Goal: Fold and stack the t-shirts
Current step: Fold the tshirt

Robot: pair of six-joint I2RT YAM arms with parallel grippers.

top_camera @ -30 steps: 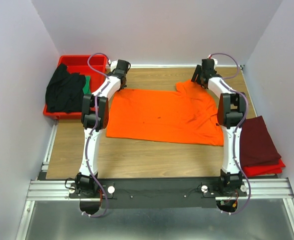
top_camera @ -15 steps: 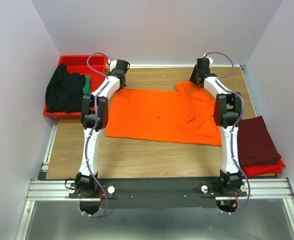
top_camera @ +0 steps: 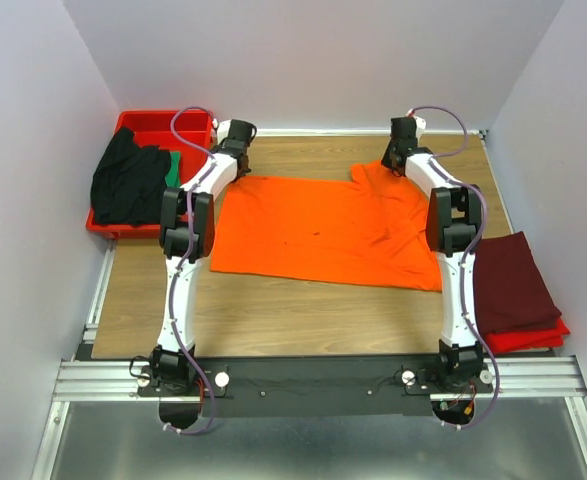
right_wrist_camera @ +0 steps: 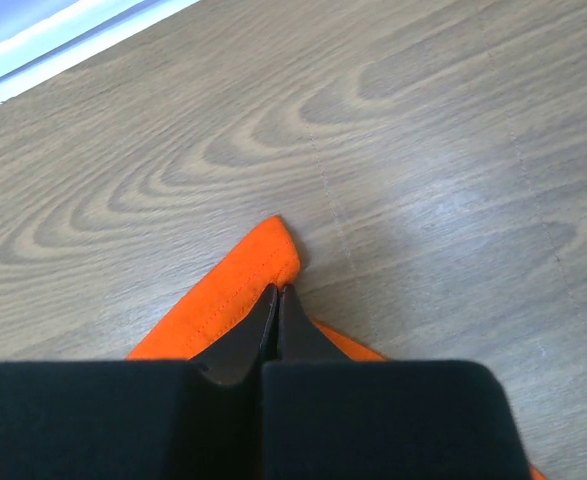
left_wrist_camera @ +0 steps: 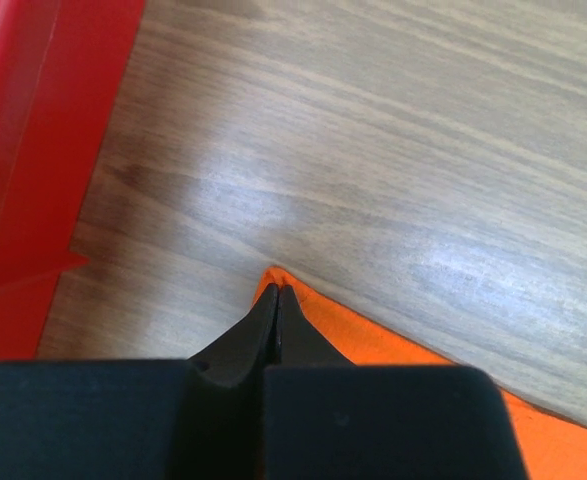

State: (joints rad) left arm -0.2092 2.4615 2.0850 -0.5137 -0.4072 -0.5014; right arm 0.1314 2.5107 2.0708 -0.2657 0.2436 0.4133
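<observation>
The orange t-shirt point(top_camera: 323, 230) lies spread flat across the middle of the table. My left gripper point(top_camera: 235, 162) is at its far left corner. In the left wrist view the left gripper point(left_wrist_camera: 276, 292) is shut, pinching that orange corner point(left_wrist_camera: 373, 345). My right gripper point(top_camera: 397, 158) is at the far right sleeve. In the right wrist view the right gripper point(right_wrist_camera: 277, 292) is shut on the orange sleeve hem point(right_wrist_camera: 238, 275). A folded maroon t-shirt point(top_camera: 513, 285) rests at the right edge. A black t-shirt point(top_camera: 128, 185) and a bit of green t-shirt point(top_camera: 174, 170) hang over the tray.
The red plastic tray point(top_camera: 153, 125) stands in the far left corner, and its wall point(left_wrist_camera: 33, 180) shows close to the left gripper. A red layer point(top_camera: 533, 338) lies under the maroon t-shirt. Walls enclose the table on three sides.
The right gripper has shifted slightly left onto the sleeve and closed from wide open to shut. The left gripper closed the last bit on its corner.
</observation>
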